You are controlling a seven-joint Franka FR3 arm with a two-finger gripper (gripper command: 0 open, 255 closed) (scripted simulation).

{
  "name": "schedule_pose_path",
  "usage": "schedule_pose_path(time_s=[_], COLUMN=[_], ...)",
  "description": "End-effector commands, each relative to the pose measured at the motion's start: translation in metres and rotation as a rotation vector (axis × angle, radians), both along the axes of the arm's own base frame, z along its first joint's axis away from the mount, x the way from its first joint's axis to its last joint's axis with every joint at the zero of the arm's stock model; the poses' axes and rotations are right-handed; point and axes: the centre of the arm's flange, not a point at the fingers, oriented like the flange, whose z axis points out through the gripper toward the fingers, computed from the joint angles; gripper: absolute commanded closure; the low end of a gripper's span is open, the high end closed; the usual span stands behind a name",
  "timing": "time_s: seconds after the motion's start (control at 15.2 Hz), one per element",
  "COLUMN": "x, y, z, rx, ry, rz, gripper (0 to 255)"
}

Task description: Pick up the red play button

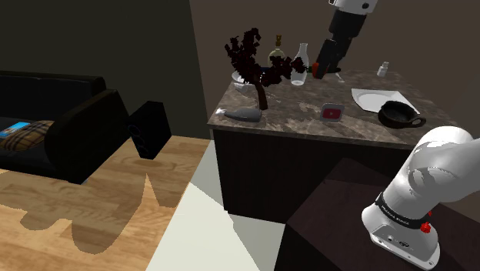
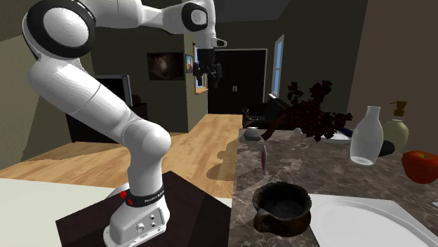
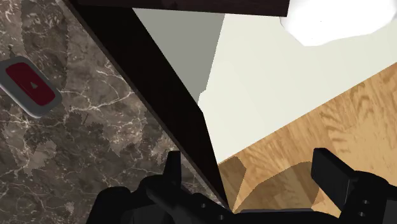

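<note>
1. The all-black two-finger claw (image 3: pixel 248 162) is open: its fingers stand apart with nothing between them.
2. It hangs high over the edge of the dark marble-topped table (image 3: pixel 95 146), with light wooden floor (image 3: pixel 318 114) under its other side.
3. The red play button (image 3: pixel 28 86), a flat rounded rectangle in a grey frame, stands upright on the table, well apart from the claw.
4. In the shoulder view it sits near a black handled pot (image 1: pixel 398 115) and a white plate (image 1: pixel 373 98).
</note>
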Motion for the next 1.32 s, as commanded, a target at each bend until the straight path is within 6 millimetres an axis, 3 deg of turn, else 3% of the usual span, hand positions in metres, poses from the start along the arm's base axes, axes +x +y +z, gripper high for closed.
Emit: schedule_pose_path(time_s=[0.0, 0.59, 1.25], x=[0.0, 0.018, 0.053], y=[0.0, -0.093, -0.192], z=[0.0, -0.073, -0.153], rx=[0.0, -0.018, -0.037], ry=[0.0, 0.026, 0.055], rz=[0.0, 0.165, 0.349], gripper=[0, 0, 0])
